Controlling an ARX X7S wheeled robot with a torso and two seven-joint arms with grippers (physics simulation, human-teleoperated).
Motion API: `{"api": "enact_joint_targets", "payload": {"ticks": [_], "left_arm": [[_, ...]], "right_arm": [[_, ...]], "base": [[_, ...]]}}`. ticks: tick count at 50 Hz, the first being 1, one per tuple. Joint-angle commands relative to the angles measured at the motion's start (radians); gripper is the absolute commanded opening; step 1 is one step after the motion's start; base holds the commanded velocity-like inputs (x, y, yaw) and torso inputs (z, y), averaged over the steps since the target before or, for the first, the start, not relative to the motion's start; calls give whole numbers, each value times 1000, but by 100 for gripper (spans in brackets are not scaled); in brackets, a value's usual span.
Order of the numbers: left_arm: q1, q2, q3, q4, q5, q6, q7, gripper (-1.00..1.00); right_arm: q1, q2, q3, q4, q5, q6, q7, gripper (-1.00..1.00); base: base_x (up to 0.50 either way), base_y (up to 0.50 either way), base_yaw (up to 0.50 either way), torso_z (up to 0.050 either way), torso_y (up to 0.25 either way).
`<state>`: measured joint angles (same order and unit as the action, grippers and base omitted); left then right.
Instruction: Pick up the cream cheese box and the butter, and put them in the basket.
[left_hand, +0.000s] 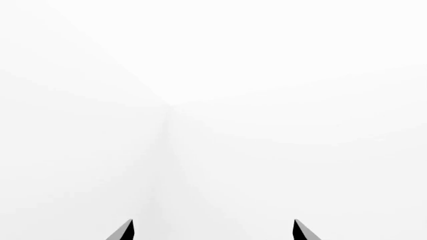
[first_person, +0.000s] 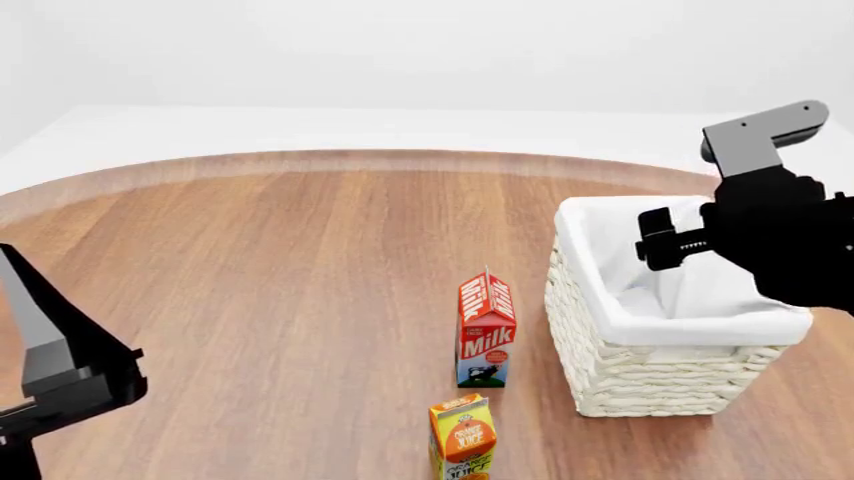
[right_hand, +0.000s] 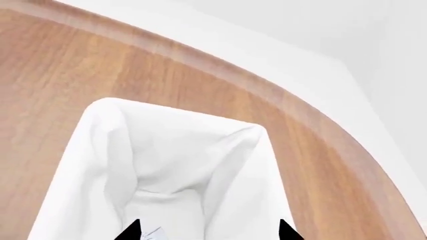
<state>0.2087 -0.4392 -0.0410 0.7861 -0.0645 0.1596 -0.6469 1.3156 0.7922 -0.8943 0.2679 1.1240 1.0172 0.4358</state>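
You see one basket (first_person: 641, 375), white wicker with a white cloth liner, standing on the round wooden table (first_person: 294, 290). Two cartons stand just beside the basket on its left: one red milk carton (first_person: 486, 330), upright, and one orange juice carton (first_person: 463, 437), upright, nearer to you than the milk. Neither the cream cheese box nor the butter can be identified with certainty; in the right wrist view a small pale object (right_hand: 153, 233) with faint markings lies on the liner at the basket floor, too cropped to name. Your right gripper (right_hand: 210, 231) hangs over the basket opening, its two tips spread apart with nothing between them. Your left gripper (left_hand: 213, 231), well apart from the basket, likewise shows two separated tips, grasping nothing, facing blank white walls. The room is plain white.
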Motion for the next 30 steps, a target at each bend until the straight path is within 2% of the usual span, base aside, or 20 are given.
{"api": "enact_joint_targets", "payload": {"ticks": [1, 8, 21, 30], "left_arm": [[0, 22, -23, -6, 12, -1, 22, 100], [6, 20, -26, -3, 11, 4, 20, 100], [9, 19, -16, 1, 18, 5, 19, 100], [10, 17, -17, 2, 17, 7, 17, 100]], "right_arm": [[-26, 45, 64, -214, 81, 39, 45, 100], [-107, 117, 105, -500, 235, 64, 156, 100], [-200, 210, 161, -856, 439, 18, 345, 100], [-269, 207, 152, -990, 471, -27, 404, 100]], "base": [[0, 0, 0, 0, 0], [0, 0, 0, 0, 0], [0, 0, 0, 0, 0], [0, 0, 0, 0, 0]]}}
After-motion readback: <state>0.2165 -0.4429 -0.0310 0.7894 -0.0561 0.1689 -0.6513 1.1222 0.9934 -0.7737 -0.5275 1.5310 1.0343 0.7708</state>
